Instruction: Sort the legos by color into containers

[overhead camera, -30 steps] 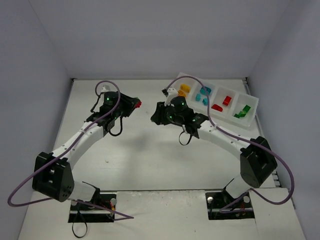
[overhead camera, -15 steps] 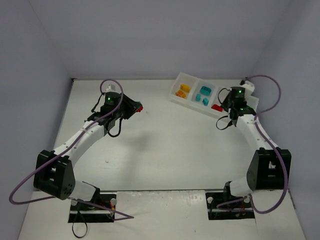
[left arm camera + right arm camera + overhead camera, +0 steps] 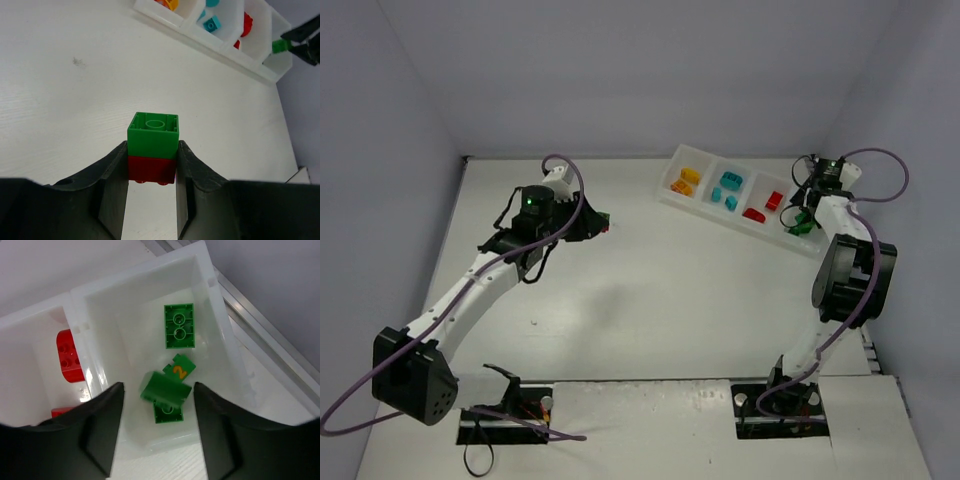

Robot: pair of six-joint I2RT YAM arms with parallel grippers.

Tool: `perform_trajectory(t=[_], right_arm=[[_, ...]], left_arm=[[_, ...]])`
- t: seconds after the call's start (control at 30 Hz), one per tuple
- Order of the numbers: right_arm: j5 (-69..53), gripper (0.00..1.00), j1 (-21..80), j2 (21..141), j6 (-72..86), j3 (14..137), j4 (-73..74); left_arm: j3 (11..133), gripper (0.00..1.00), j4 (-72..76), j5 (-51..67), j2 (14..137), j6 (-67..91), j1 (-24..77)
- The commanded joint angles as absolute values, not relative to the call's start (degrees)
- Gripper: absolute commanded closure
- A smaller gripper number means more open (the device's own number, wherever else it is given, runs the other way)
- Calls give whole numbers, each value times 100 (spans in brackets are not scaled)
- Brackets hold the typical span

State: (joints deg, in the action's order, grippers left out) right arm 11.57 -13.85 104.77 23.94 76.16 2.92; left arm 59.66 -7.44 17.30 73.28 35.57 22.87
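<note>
My left gripper (image 3: 152, 150) is shut on a small stack, a green brick (image 3: 153, 135) on a red brick (image 3: 151, 169), held above the bare table; it shows in the top view (image 3: 601, 222) left of centre. My right gripper (image 3: 157, 388) is open above the tray's rightmost compartment (image 3: 210, 315). A blurred green brick (image 3: 165, 387) hangs loose between its fingers, touching neither. More green bricks (image 3: 178, 326) lie below. In the top view the tray (image 3: 665, 193) holds yellow-orange (image 3: 687, 181), teal (image 3: 726, 189), red (image 3: 765, 206) and green (image 3: 803, 223) bricks, one colour per compartment.
The tray lies at the back right, angled, close to the right wall. A red brick (image 3: 69, 356) shows in the neighbouring compartment. Grey walls close in the back and both sides. The right arm (image 3: 845, 275) stands folded along the right edge.
The right arm swung from the table's middle to the tray's right end and opened over it; a green brick has left its fingers. The left gripper moved slightly toward the front with its stack.
</note>
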Motion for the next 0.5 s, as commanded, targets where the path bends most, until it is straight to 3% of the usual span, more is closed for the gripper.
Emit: perform_trajectory(t=[0.0, 0.07, 0.13, 0.27, 0.33, 0.47], right_arm=[[758, 43, -1468, 10450, 2303, 8094, 325], [467, 28, -1442, 10249, 2198, 8121, 308], [64, 25, -1310, 9943, 2136, 8121, 299], [-946, 27, -933, 9265, 2022, 7876, 299], [-1779, 34, -678, 8906, 2013, 7700, 299], [-3273, 38, 321, 8526, 2188, 7481, 264]], left_arm=[[6065, 100, -387, 2397, 7102, 2524, 2303], [6047, 99, -369, 2653, 7093, 2060, 2303], [6012, 99, -343, 2786, 7067, 1786, 2338], [5950, 100, -176, 2935, 7005, 943, 2390], [5941, 100, -141, 2997, 7005, 661, 2434], [5924, 100, -97, 2997, 7014, -295, 2610]])
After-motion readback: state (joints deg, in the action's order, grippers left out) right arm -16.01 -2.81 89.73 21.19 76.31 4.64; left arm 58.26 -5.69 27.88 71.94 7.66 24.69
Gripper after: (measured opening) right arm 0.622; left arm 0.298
